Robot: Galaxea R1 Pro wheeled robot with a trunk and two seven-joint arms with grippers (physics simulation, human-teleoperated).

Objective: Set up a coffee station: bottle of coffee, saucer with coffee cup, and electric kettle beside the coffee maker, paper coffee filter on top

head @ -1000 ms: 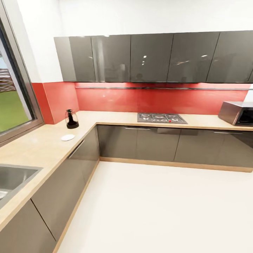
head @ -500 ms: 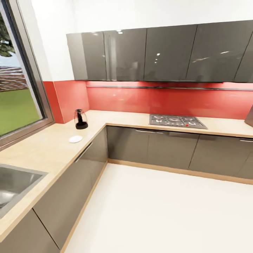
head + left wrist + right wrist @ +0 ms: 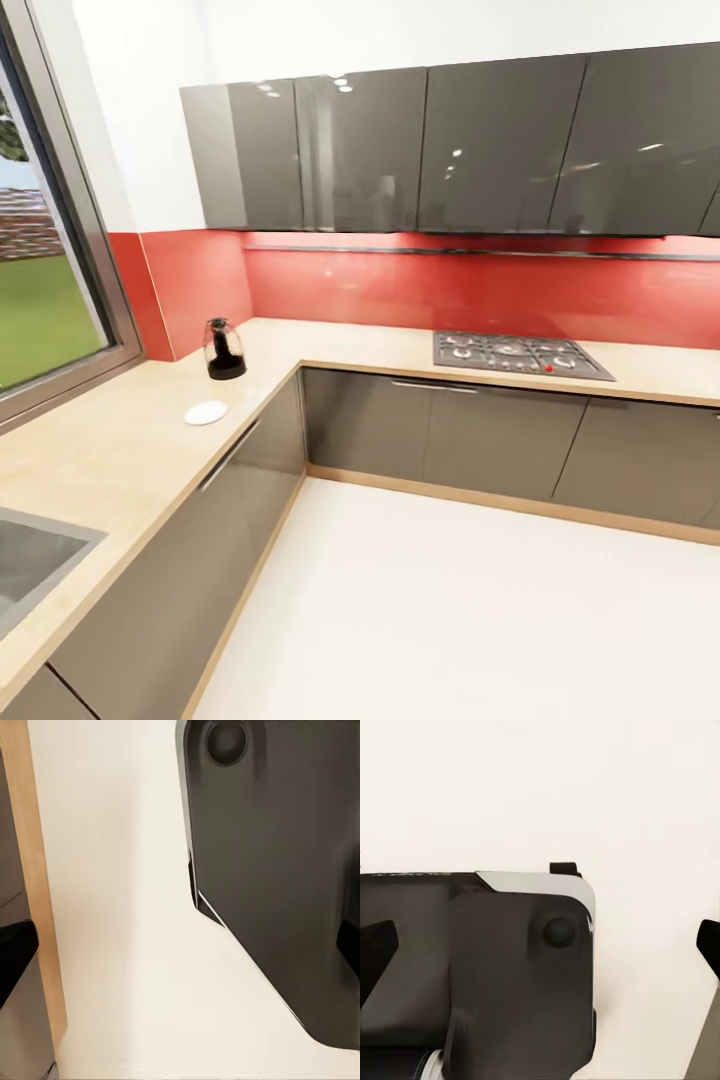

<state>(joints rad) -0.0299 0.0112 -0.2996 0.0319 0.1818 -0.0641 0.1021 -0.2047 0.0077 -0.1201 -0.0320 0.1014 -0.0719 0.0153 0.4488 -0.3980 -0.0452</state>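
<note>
A small black appliance with a clear glass top, apparently the coffee maker [image 3: 225, 349], stands in the corner of the L-shaped countertop [image 3: 120, 450]. A flat white round disc, which looks like the saucer [image 3: 205, 412], lies just in front of it. Over the white floor, my left gripper [image 3: 180, 952] hangs open; its dark fingertips [image 3: 15, 952] sit at the picture's edges with nothing between them. My right gripper [image 3: 540, 945] is open too, also above the floor and holding nothing. The bottle, filter, cup and kettle are out of view.
A steel sink [image 3: 30, 560] is set in the near left counter below a window [image 3: 45, 290]. A gas hob [image 3: 520, 355] sits on the back counter under grey wall cabinets [image 3: 450, 150]. Open white floor [image 3: 450, 600] lies ahead. My dark base [image 3: 285, 870] shows below both wrists.
The whole head picture has shifted as the camera turned left and moved: the microwave has left the right edge. The things on the counter have not moved.
</note>
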